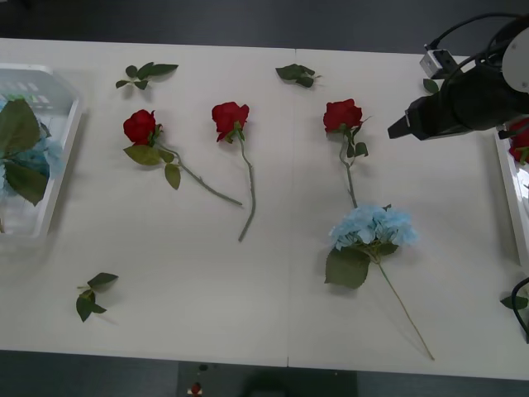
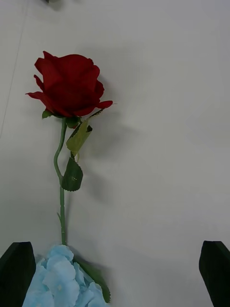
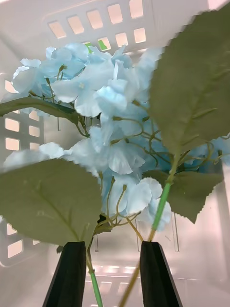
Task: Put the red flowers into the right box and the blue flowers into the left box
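Three red flowers lie on the white table: one at the left (image 1: 140,126), one in the middle (image 1: 230,117) and one right of centre (image 1: 342,114) (image 2: 71,85). Below that last one lies a blue flower (image 1: 372,226) (image 2: 57,280), its head over the rose's stem end. My right gripper (image 1: 399,128) (image 2: 115,243) hovers open just right of this rose, with nothing in it. More blue flowers (image 1: 45,155) (image 3: 103,96) lie in the left box (image 1: 59,165) (image 3: 96,24). My left gripper (image 3: 112,247) sits at their stems, which run through it. Another red flower (image 1: 521,142) lies in the right box (image 1: 506,186).
Loose green leaf sprigs lie at the back left (image 1: 147,73), the back centre (image 1: 296,74), the front left (image 1: 92,294) and near the right arm (image 1: 430,84). The table's front edge runs along the bottom of the front view.
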Available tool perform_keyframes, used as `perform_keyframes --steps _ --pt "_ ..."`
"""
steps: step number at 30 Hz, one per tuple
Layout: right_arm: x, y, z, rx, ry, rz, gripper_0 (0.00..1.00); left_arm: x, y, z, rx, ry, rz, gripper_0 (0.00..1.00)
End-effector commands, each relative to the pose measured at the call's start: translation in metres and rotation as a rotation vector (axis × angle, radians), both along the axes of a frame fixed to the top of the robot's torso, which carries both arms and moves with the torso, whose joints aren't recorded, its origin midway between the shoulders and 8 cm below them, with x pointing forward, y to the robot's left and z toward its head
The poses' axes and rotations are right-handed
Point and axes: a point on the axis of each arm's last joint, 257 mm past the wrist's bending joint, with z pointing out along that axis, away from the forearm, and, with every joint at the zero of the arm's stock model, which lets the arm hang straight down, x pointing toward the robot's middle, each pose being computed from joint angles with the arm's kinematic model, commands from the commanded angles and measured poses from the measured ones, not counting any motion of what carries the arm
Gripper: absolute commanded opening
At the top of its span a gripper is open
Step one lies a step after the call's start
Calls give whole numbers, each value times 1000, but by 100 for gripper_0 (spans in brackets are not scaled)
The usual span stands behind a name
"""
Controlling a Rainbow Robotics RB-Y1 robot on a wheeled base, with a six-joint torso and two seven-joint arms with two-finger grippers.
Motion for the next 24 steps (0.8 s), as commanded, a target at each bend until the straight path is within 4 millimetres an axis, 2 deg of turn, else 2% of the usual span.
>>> perform_keyframes --steps 1,3,6,7,10,15,17,24 --pt "16 25 28 -12 -72 11 100 10 3 31 72 -45 -36 38" --pt "19 30 24 -31 -78 13 100 11 3 32 73 -50 -35 44" --pt "22 41 15 -57 -89 15 100 12 4 33 76 -55 -36 75" --pt "23 43 12 -64 -90 14 100 12 2 33 72 -56 -37 81" --pt "26 56 1 -56 -90 -3 100 14 -6 37 60 -67 -49 93" --pt "29 70 -16 -84 -101 12 100 19 -27 48 21 -95 -76 100" --pt "30 73 -28 -114 -105 13 100 22 -46 53 -58 -115 -80 100" --pt "39 83 -50 -123 -110 4 100 24 -98 69 -202 -147 -86 100"
